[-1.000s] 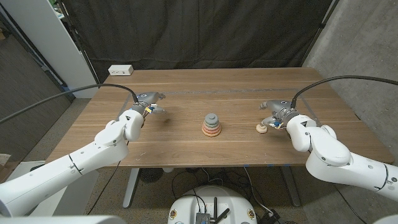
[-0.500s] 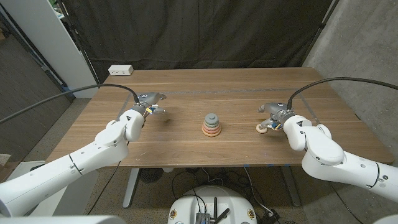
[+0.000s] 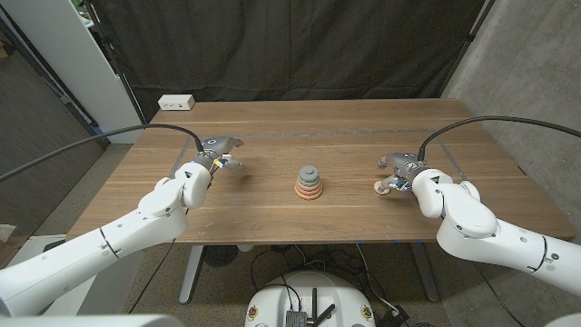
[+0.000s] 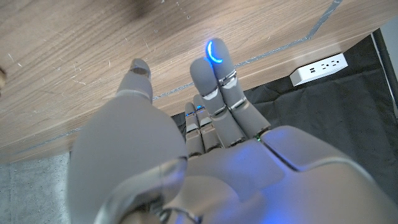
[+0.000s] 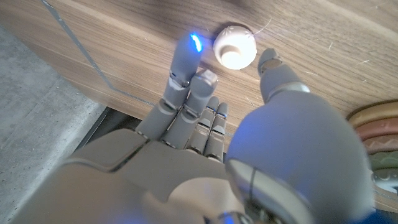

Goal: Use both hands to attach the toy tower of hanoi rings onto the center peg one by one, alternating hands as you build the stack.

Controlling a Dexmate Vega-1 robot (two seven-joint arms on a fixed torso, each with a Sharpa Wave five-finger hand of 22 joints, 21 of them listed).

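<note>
No readable text, labels, brands or numbers — none on table, rings, hands or white power strip.

You've got a stack of rings on the center peg mid-table, grey on top; one small cream ring lies flat, well right.

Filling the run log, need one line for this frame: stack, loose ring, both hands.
stack: rings on peg, table centre | cream ring: loose on table | right hand: open over ring, no grasp | left hand: open, empty
</note>
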